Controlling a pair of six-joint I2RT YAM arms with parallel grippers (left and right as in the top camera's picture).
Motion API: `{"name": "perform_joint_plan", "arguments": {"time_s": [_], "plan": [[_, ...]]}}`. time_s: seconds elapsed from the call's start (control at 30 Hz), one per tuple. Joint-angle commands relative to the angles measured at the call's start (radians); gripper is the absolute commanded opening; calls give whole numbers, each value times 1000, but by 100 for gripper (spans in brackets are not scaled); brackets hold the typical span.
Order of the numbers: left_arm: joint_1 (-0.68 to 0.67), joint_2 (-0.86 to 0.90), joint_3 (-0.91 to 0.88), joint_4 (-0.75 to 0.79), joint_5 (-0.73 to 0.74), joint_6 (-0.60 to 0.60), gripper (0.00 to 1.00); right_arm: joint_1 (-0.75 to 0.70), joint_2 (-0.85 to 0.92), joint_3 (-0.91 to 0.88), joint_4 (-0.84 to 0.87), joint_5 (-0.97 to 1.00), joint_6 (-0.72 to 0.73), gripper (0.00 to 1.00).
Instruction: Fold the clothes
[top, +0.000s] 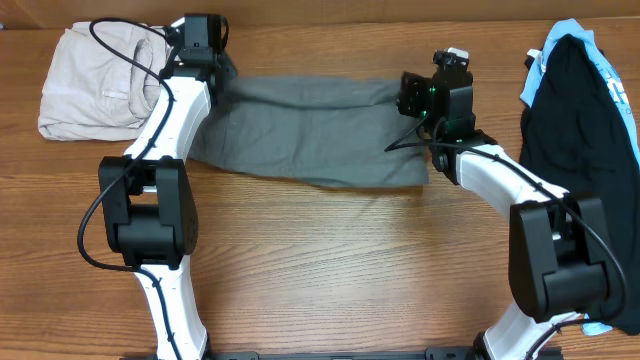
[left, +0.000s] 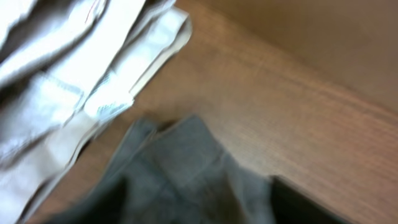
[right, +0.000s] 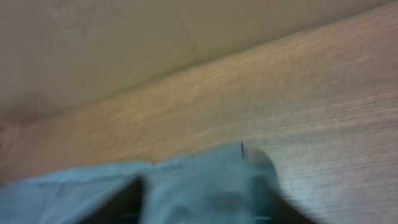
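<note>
The grey clothes (top: 310, 130) lie flat on the wooden table (top: 330, 260) as a long strip running left to right. My left gripper (top: 222, 78) is at the strip's far left end and my right gripper (top: 408, 95) at its far right end. The left wrist view is blurred; it shows grey cloth (left: 180, 162) between the widely spread dark fingers of the left gripper (left: 199, 211), which is open. The right wrist view is blurred too. There the right gripper (right: 205, 208) is open as well, with a corner of the cloth (right: 199, 180) lying between its fingers.
A pale beige folded garment (top: 95, 80) lies at the far left, close to the left gripper, and fills the left of the left wrist view (left: 56, 81). A black garment (top: 580, 110) on light-blue cloth lies at the right edge. Bare wood stretches in front of the strip.
</note>
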Motion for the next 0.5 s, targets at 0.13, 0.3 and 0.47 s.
{"name": "perform_joint_plan", "arguments": {"time_s": [0.13, 0.3, 0.47], "plan": [[-2, -75, 83, -135, -20, 121, 100, -5, -72, 31, -49, 31, -6, 100], [-1, -183, 122, -404, 63, 192, 100, -5, -192, 33, -328, -161, -6, 100], [-1, -252, 122, -592, 146, 272, 100, 11, -175, 32, -520, -255, -51, 100]]}}
